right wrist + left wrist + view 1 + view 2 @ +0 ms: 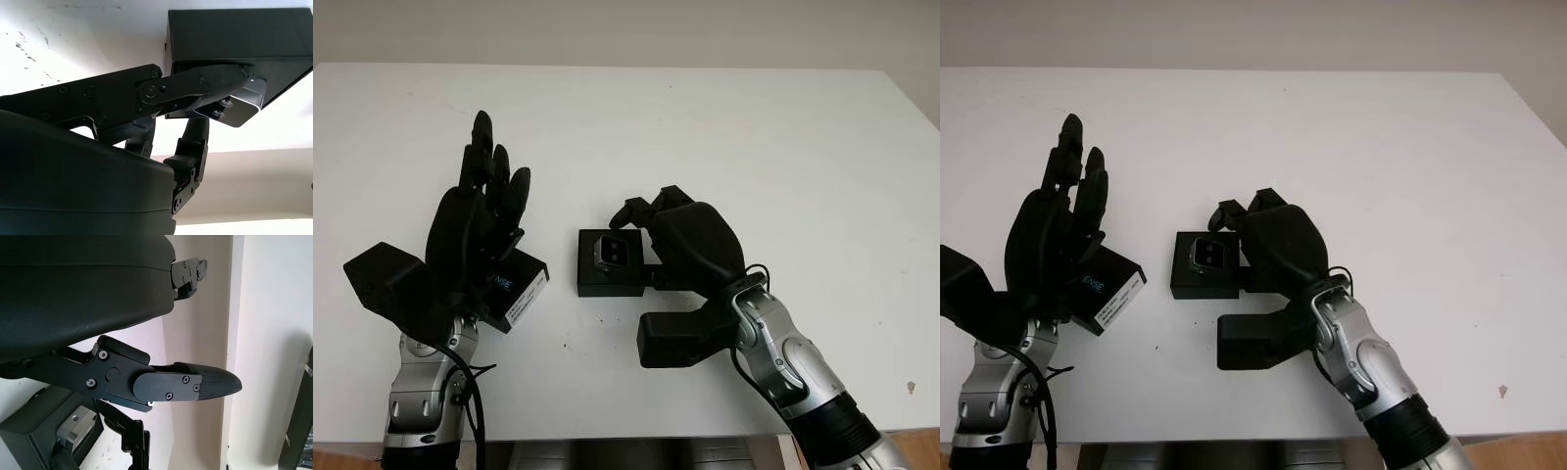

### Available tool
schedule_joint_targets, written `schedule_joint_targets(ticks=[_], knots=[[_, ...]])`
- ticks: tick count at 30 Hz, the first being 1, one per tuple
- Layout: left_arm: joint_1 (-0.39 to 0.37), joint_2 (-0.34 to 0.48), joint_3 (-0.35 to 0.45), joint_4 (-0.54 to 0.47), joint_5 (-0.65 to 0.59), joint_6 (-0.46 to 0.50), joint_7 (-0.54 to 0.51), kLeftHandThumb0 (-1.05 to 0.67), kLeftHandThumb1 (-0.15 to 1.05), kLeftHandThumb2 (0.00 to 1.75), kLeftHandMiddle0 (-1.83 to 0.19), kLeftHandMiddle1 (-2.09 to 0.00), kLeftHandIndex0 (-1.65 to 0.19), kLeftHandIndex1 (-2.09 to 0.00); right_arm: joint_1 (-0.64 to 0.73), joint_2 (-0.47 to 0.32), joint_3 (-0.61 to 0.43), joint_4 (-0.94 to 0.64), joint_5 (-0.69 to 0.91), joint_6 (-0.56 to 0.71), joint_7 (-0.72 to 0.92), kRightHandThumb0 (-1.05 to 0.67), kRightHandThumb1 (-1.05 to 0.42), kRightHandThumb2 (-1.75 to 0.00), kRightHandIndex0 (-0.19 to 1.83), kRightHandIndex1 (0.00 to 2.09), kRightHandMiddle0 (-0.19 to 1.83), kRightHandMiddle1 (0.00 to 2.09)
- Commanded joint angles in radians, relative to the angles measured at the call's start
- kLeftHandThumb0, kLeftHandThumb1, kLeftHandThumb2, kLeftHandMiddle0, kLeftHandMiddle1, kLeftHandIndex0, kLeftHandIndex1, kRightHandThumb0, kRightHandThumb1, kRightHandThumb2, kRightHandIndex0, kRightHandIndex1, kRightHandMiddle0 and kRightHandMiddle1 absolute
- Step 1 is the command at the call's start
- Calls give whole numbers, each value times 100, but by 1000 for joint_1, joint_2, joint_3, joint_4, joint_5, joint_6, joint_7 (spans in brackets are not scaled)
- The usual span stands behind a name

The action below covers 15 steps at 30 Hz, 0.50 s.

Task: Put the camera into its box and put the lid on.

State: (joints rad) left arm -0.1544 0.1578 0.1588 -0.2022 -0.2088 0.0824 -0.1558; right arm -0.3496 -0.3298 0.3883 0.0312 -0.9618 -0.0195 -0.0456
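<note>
The camera (pixel 612 252), a small grey metal block with dark lenses on its face, sits in the black box (pixel 607 282) near the middle of the white table (pixel 754 147). It looks rigid, compact and light for its size; the smooth metal shell is probably slippery, and the lens face should stay untouched. The short ends are the best place to take hold.

The right hand (pixel 677 235) is at the box's right side, its fingers at the box's edge, not pinching the camera. Whether the camera is fully seated in the box or tilted on its rim is hard to judge.

Left of the box lies the lid (pixel 514 286), black with a white label. The left hand (pixel 475 230) is raised above the lid, open and holding nothing. It covers part of the lid, so whether the lid lies flat cannot be told.
</note>
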Motion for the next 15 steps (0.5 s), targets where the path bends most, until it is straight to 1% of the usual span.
schedule_joint_targets(ticks=[1,7,9,11,15], knots=[[5,-2,-4,-6,2,-6,1,-74,105,39,19,0,19,0,-3,-8,10,16,7,-14,-8,-65,-103,-6,20,132,35,105],[6,-6,-1,-9,-2,-3,5,-74,105,37,19,0,19,0,-1,-9,2,34,38,-55,-38,-52,-104,-6,24,142,40,116],[7,-8,0,-9,-2,-5,7,-74,105,37,19,0,19,0,-1,-13,1,39,47,-73,-52,-51,-104,-6,25,145,41,120],[8,-8,0,-11,-1,-3,9,-75,105,36,19,0,19,0,0,-17,1,45,57,-93,-64,-50,-104,-5,24,149,39,125],[10,1,-1,-17,-1,-3,0,-75,105,39,19,0,19,0,0,-31,7,54,57,-127,-86,-50,-101,-5,17,150,32,127]])
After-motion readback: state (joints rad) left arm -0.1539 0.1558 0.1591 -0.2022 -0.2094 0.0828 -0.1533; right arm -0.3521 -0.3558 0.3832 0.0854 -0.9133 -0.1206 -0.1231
